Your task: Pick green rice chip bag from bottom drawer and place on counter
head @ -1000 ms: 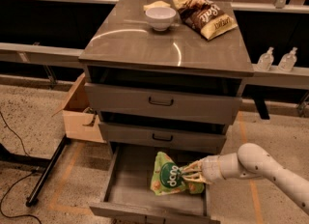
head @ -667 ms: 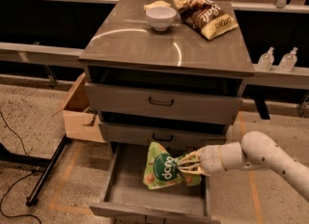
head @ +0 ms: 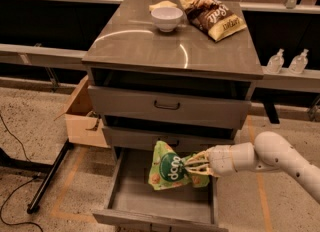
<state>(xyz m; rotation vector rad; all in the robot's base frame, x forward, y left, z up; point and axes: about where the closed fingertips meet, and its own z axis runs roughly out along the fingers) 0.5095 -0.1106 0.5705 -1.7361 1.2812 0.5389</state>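
Note:
The green rice chip bag (head: 169, 168) is light green with a dark green round logo. It hangs above the open bottom drawer (head: 160, 203), its top in front of the lower edge of the middle drawer. My gripper (head: 192, 164) comes in from the right on a white arm and is shut on the bag's right edge. The bag is clear of the drawer's grey floor. The counter (head: 165, 43) is the glossy grey-brown top of the cabinet, well above the gripper.
On the counter stand a white bowl (head: 167, 18) and a larger brown and yellow chip bag (head: 214, 17). Two closed drawers with black handles (head: 167, 106) sit above the open one. A cardboard box (head: 82, 116) is at the cabinet's left. Two clear bottles (head: 287, 62) stand on the right ledge.
My gripper has lifted the green bag up out of the bottom drawer and toward the cabinet front. The bag now hangs higher, its top level with the lower edge of the middle drawer.

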